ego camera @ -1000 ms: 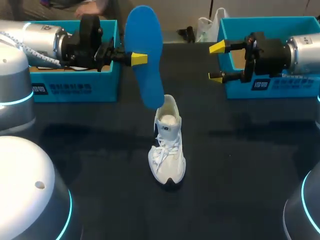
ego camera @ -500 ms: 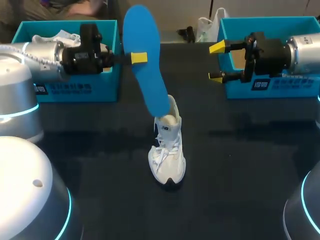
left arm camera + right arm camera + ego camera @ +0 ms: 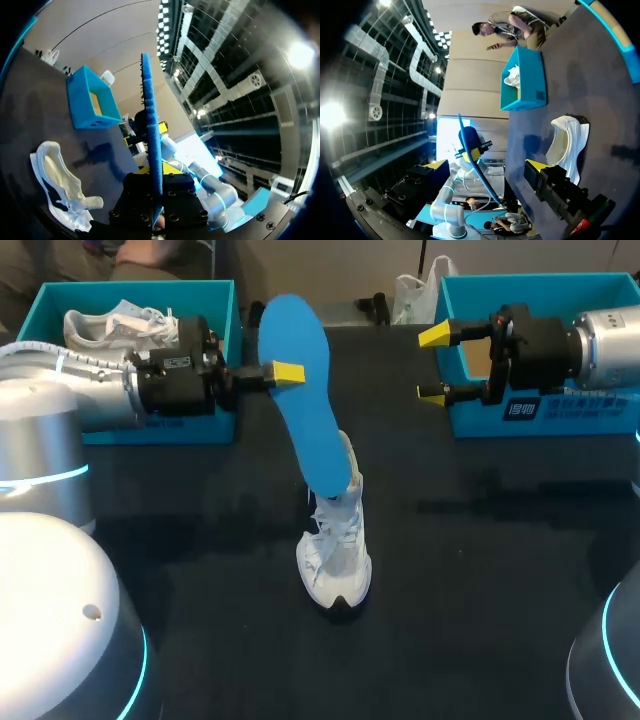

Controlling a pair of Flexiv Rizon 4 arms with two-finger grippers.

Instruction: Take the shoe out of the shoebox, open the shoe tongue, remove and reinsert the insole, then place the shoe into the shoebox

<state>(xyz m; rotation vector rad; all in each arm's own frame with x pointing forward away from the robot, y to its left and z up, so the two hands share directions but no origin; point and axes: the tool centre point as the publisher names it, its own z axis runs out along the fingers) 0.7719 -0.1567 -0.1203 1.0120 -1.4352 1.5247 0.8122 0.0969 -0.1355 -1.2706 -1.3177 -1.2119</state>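
A white shoe (image 3: 337, 552) stands on the dark table with its toe toward me and its laces loose. My left gripper (image 3: 281, 372) is shut on a blue insole (image 3: 303, 400) and holds it up steeply. The insole's lower end covers the shoe's opening; whether it is inside I cannot tell. In the left wrist view the insole (image 3: 152, 125) is edge-on between the fingers, with the shoe (image 3: 59, 186) beside and below. My right gripper (image 3: 433, 364) hangs open and empty in front of the right blue shoebox (image 3: 545, 418). The right wrist view shows the shoe (image 3: 568, 144) and the insole (image 3: 476, 167) ahead.
A second blue box (image 3: 160, 428) at the back left holds another white shoe (image 3: 112, 324), and my left arm lies in front of it. Bare dark table (image 3: 480, 590) stretches around the shoe and toward the front edge.
My left gripper has turned with the insole. The insole's lower end has dropped from beside the heel onto the shoe's opening. The right arm has not moved.
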